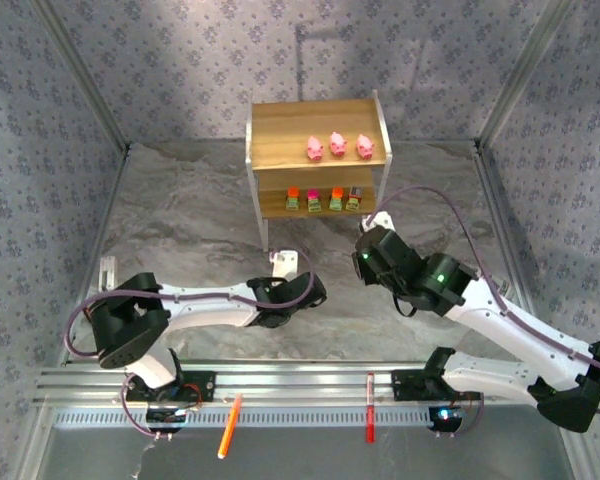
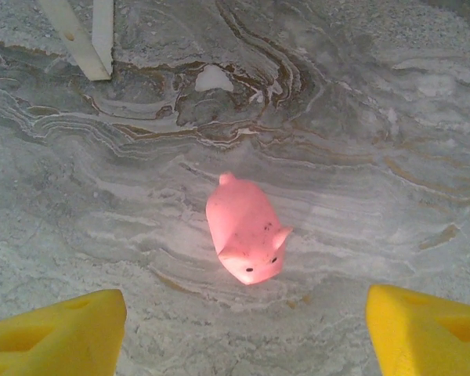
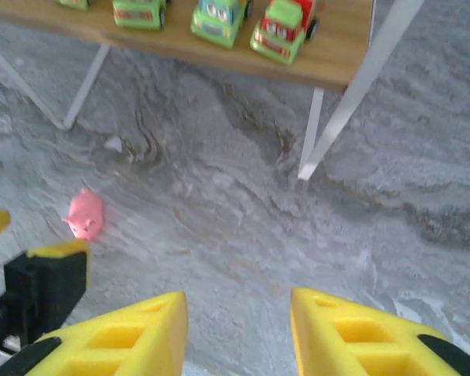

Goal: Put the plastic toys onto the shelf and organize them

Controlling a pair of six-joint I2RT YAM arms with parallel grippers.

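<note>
The one pig (image 2: 247,229) not on the shelf (image 1: 280,125) is seen lying on the table (image 2: 392,117), just ahead of the left gripper (image 2: 244,307), whose fingers (image 2: 55,333) are spread wide and empty to either side of it. The pig is centred in that gap, with its long axis running from tail at upper left to snout at lower right in the left wrist view, so it lies roughly across the closing line and its narrow flanks are offered to the jaws. A short advance and descent is judged to be all that the grasp needs. The right gripper (image 3: 235,309) is parted with nothing in it and held well apart near the shelf leg, the pig far to its left. Three pigs (image 1: 338,146) are lined on the top board and four trucks (image 1: 323,199) on the lower.
</note>
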